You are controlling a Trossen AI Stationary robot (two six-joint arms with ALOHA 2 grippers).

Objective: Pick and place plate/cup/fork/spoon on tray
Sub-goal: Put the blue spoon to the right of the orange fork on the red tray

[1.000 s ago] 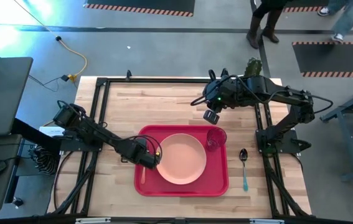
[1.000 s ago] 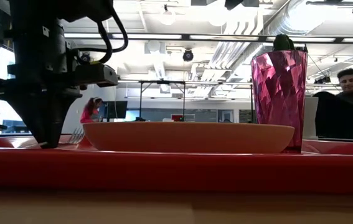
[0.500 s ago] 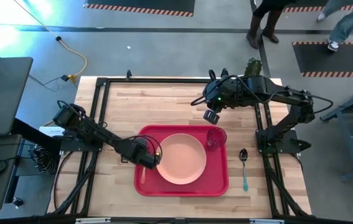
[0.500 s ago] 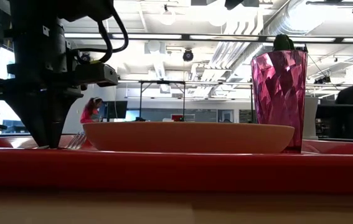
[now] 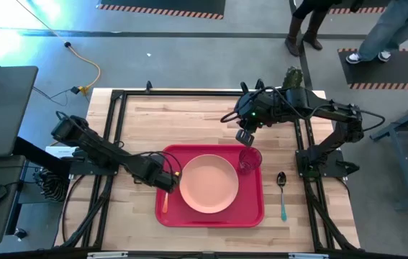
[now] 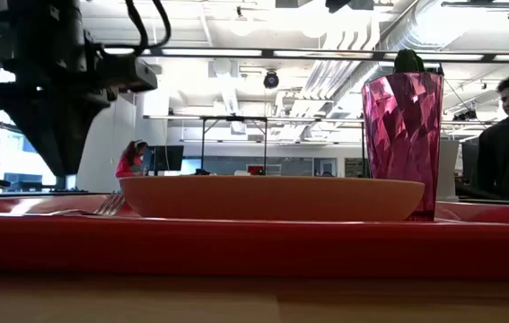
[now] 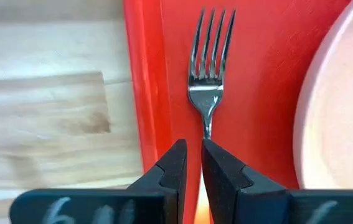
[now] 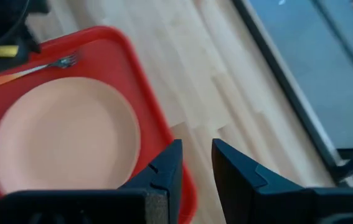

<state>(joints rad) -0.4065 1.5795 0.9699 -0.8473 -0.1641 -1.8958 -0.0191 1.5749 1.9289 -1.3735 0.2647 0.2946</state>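
The left gripper hovers over the tray's nine-o'clock edge, fingers a narrow slit apart, gripping nothing. The fork lies flat on the tray just beneath it, beside the plate. The cup stands at the plate's two o'clock. The right gripper hangs above the cup's twelve o'clock, slightly parted and empty. The spoon lies on the table at the tray's three o'clock.

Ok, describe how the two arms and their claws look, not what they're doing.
Both arms are dark, jointed and slim, with black cables looped along them. The left claw has two black wedge-shaped fingers on a dark crossbar, and a yellow tag shows near it from above. The right claw has matching black angular fingers.
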